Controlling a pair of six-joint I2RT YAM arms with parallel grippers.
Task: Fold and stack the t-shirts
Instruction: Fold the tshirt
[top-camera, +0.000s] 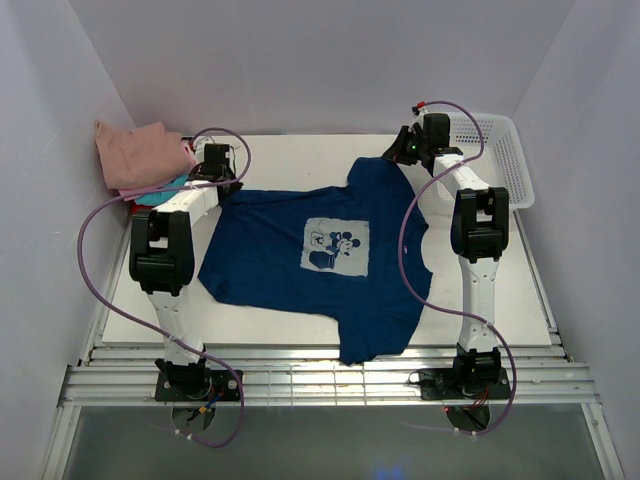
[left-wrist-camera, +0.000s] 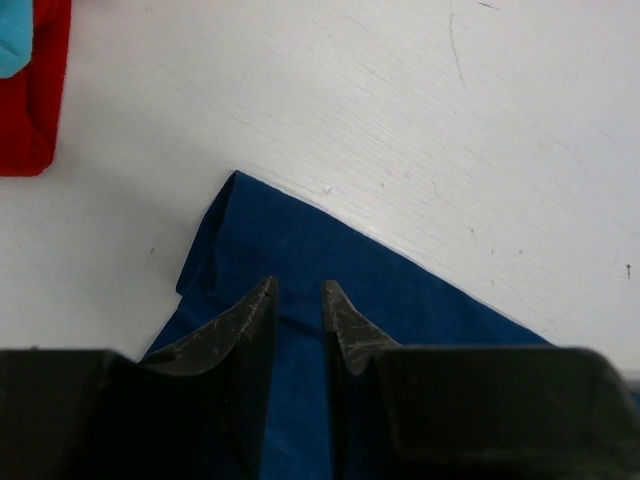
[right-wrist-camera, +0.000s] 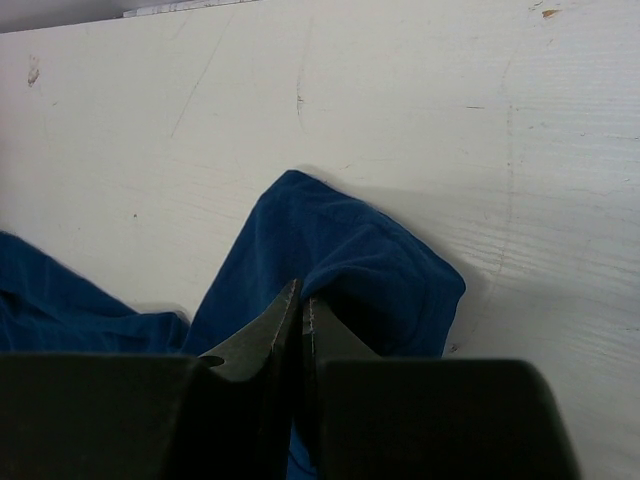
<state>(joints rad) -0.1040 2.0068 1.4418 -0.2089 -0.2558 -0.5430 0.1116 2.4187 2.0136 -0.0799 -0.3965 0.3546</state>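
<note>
The navy tee lies spread flat on the white table, just beyond the arm bases. Its pale mouse print faces up and one sleeve reaches the near edge.

At the shirt's far-left corner, the left gripper has its fingers narrowly parted with blue cloth in the gap. The wrist view does not show whether they clamp the cloth or only sit over it.

At the far-right sleeve, the right gripper has its fingers pressed together on a bunched fold of the same shirt.

Farther back, in the left corner, is a pile of folded tees. The dusty-pink tee is on top, with the teal tee and the red tee showing beneath it. A white mesh basket sits in the far-right corner.
</note>
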